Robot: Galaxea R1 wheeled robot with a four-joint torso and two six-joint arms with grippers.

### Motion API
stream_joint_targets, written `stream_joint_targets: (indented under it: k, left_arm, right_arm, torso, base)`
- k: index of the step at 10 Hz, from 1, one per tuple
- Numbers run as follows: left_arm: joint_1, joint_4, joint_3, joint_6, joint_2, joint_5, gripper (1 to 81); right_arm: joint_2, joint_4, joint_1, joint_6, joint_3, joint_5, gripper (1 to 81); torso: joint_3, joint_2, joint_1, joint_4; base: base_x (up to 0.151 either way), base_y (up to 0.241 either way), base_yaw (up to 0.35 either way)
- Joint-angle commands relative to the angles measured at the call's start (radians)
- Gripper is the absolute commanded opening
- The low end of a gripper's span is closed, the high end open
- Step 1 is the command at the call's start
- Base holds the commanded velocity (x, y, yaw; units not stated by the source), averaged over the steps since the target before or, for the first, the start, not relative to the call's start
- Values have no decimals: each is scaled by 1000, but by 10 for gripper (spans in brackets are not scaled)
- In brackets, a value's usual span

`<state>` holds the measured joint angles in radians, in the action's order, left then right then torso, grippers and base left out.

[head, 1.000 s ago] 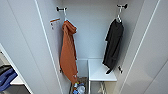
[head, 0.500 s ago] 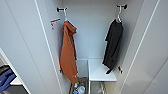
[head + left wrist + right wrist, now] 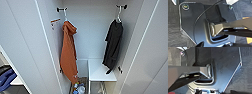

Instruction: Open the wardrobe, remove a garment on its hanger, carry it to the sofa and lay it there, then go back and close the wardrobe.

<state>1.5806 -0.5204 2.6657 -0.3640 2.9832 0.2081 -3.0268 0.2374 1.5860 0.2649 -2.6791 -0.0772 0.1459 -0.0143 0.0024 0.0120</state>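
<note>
Your wardrobe [image 3: 95, 37] stood open, both white doors swung wide, pale interior in full head view. The garment [image 3: 113, 46] hung at the right side of the interior: black, limp, short-sleeved, draped long and narrow, its lower hem just above a white shelf [image 3: 100, 70]. It sat on the hanger [image 3: 118, 17], thin and white, whose hook rode over a dark peg high on the right wall. Well apart, on the left side, an orange hooded garment [image 3: 68, 53] hung from its own peg, reaching lower than the black one. Below it you had a small basket [image 3: 79, 88] with bottles on the wardrobe floor.

Your wrist views gave dark mounting plate and jointed bar over grey carpet. I could not tell whether either gripper was clenched or released, nor how near either stood to the garment. Nothing touched the black top.
</note>
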Motion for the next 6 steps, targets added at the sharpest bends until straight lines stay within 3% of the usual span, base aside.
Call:
stream_joint_targets:
  k: [1, 6]
  left_arm:
    - [-17, -7, 3, 4, -9, -44, 811]
    - [-15, -6, 3, 4, -10, -44, 811]
  right_arm:
    - [-14, 10, -16, -9, 1, 57, 811]
    - [-16, 10, -14, -12, 1, 57, 811]
  torso:
    - [0, 0, 0, 0]
    - [-1, -1, -2, 0]
  base:
    - [0, 0, 0]
    - [83, 0, 0]
